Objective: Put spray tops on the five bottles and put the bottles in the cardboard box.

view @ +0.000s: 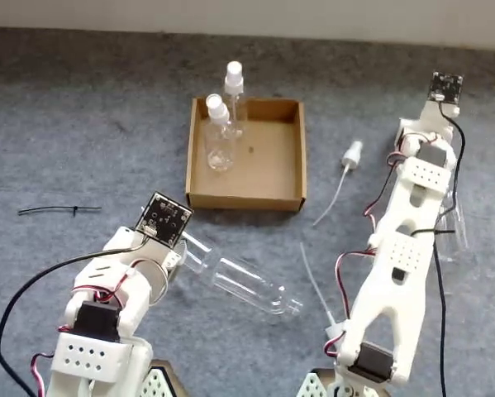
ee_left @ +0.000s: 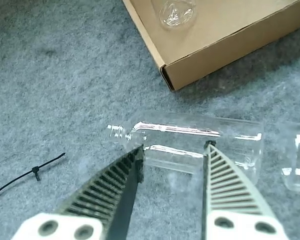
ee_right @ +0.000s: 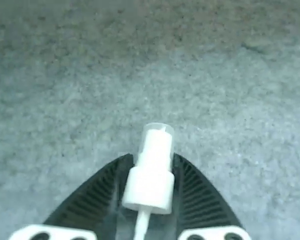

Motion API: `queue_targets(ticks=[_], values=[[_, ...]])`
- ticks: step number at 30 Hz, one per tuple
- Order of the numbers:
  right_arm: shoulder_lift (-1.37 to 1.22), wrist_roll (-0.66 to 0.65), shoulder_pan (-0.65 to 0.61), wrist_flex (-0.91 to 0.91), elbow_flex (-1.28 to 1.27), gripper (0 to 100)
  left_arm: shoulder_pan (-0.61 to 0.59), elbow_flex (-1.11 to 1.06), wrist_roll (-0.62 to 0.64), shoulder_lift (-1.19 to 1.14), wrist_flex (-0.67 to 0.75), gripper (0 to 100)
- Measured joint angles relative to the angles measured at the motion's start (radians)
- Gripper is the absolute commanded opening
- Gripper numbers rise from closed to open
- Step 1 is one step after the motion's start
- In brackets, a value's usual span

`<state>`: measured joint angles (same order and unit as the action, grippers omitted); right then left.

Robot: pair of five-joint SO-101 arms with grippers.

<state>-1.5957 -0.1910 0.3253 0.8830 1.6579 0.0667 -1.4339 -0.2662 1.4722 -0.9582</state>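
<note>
My left gripper (ee_left: 175,148) stands open, tips at a lying bottle (ee_left: 190,136). My right gripper (ee_right: 151,159) is clamped on a spray top (ee_right: 151,180). Two capped bottles (view: 220,142) stand in the box (view: 290,161).

We see a grey cloth (view: 82,124) over the table, fuzzy, rough and matt like felt. The cardboard box (view: 245,198) is plain brown paperboard, dull, with raw cut edges. The lying bottle (ee_left: 190,142) is clear plastic, smooth and glossy with bright glints. The spray top (ee_right: 151,182) is smooth white plastic with a soft sheen. On the left gripper (ee_left: 175,148) the fingers (ee_left: 107,192) are ribbed matt plastic, and the arm shells (view: 404,248) are white matt plastic.
</note>
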Motion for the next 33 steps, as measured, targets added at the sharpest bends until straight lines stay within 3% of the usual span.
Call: queue_targets(ticks=[14, 20, 27, 33], values=[[0.313, -0.086, -0.046, 0.799, 0.006, 0.5, 0.000, 0.000, 0.000, 0.000, 0.000, 18], [0.506, -0.091, -0.063, 0.870, -0.060, 0.5, 0.000, 0.000, 0.000, 0.000, 0.000, 18], [0.951, -0.130, -0.072, 0.873, -0.732, 0.5, 0.000, 0.003, 0.000, -0.002, -0.002, 18], [1.444, -0.184, -0.155, 0.845, -1.339, 0.5, -0.006, 0.063, 0.000, -0.002, -0.071, 19]])
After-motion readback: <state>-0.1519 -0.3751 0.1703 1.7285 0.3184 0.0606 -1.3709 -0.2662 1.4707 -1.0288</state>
